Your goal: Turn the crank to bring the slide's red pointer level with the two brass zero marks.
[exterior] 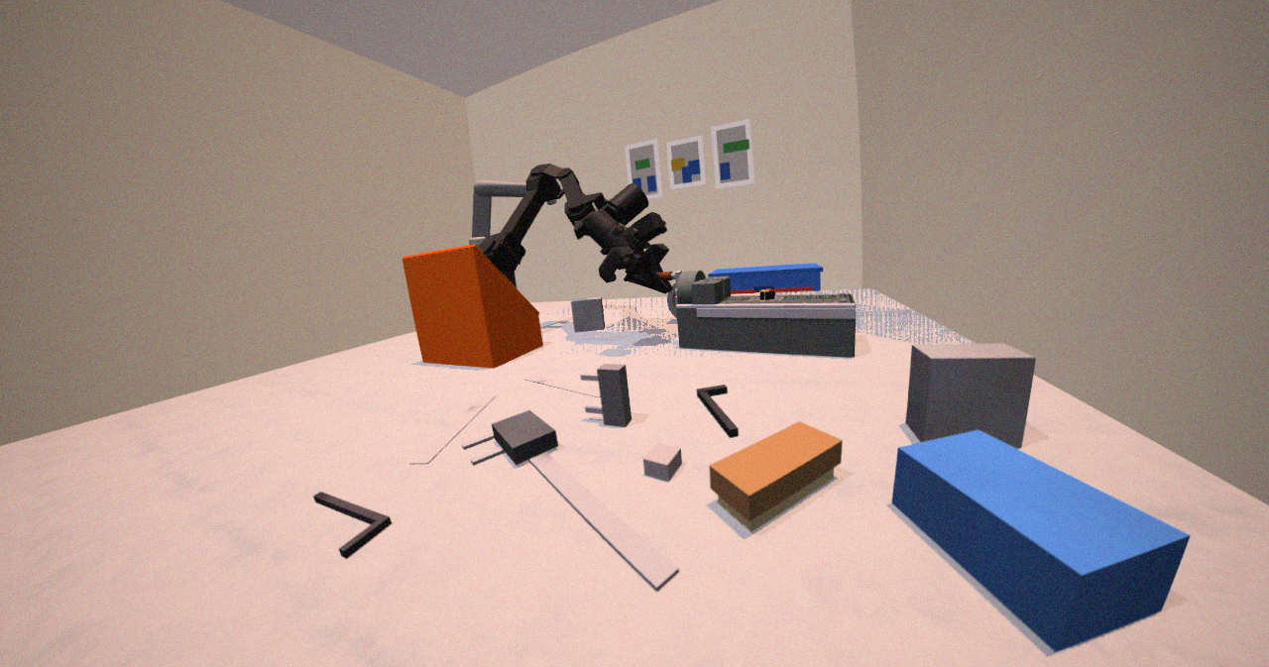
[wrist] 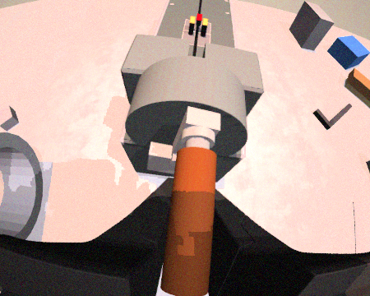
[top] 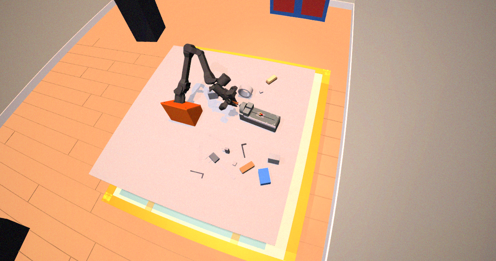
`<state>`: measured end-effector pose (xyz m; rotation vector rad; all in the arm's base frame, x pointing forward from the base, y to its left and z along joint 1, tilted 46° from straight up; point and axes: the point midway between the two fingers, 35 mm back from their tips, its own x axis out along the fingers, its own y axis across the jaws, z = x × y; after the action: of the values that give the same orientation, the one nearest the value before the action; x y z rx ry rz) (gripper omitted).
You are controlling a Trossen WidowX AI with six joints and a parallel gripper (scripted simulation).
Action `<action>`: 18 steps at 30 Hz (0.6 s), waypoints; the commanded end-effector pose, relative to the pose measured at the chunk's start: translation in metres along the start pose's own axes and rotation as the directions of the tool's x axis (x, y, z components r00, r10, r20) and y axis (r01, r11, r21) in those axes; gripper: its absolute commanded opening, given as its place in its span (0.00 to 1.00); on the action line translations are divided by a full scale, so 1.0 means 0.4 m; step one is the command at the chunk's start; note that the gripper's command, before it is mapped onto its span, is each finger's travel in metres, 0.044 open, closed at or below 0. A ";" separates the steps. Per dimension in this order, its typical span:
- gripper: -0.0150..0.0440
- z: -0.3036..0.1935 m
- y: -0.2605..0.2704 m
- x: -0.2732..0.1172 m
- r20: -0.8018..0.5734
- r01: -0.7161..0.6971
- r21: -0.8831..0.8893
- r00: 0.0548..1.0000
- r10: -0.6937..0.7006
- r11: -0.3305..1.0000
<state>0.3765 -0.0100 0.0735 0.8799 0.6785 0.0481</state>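
Evidently, the black jaws are clamped on the orange cylindrical crank handle, at the near end of the dark grey box-shaped machine on the worktop. The handle looks rigid and smooth, liable to slip; mid-grip appears the proper hold, the crank probably turning with modest resistance. The red pointer sits between two yellow-topped brass marks, apparently slightly beyond level. No brand, label or writing is legible.

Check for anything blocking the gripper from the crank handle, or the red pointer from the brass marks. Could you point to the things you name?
Nothing visible: the gripper (top: 237, 103) (exterior: 668, 279) (wrist: 187, 187) is shut on the orange handle (wrist: 196, 173), and nothing shows between the red pointer (wrist: 199, 17) and brass marks (wrist: 192, 20).
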 end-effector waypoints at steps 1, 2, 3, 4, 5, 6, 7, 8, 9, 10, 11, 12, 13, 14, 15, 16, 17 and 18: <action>0.25 -0.003 -0.023 0.002 0.001 0.025 0.011 1.000 -0.025 1.000; 0.25 -0.003 -0.023 0.002 0.001 0.025 0.011 1.000 -0.025 1.000; 0.25 -0.003 -0.023 0.002 0.001 0.025 0.011 1.000 -0.025 1.000; 0.25 -0.003 -0.024 0.002 0.001 0.025 0.011 1.000 -0.025 1.000; 0.25 0.000 -0.001 0.000 0.000 0.000 0.000 1.000 0.000 1.000; 0.25 0.000 -0.001 0.000 0.000 0.000 0.000 1.000 0.000 1.000; 0.25 0.000 -0.001 0.000 0.000 0.000 0.000 1.000 0.000 1.000; 0.25 0.000 -0.001 0.000 0.000 0.000 0.000 1.000 0.000 1.000; 0.25 0.000 -0.001 0.000 0.000 0.000 0.000 1.000 0.000 1.000; 0.25 0.000 -0.001 0.000 0.000 0.000 0.000 1.000 0.000 1.000; 0.25 0.000 -0.001 0.000 0.000 0.000 0.000 1.000 0.000 1.000; 0.25 0.000 -0.001 0.000 0.000 0.000 0.000 1.000 0.000 1.000; 0.25 0.000 -0.001 0.000 0.000 0.000 0.000 1.000 0.000 1.000; 0.30 0.000 -0.001 0.000 0.000 0.000 0.000 1.000 0.000 1.000; 0.34 0.000 -0.001 0.000 0.000 0.000 0.000 1.000 0.000 1.000; 0.39 0.000 -0.001 0.000 0.000 0.000 0.000 1.000 0.000 1.000; 0.43 0.000 -0.001 0.000 0.000 0.000 0.000 1.000 0.000 1.000; 0.48 0.000 -0.001 0.000 0.000 0.000 0.000 1.000 0.000 1.000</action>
<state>0.3765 -0.0104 0.0732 0.8802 0.6773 0.0485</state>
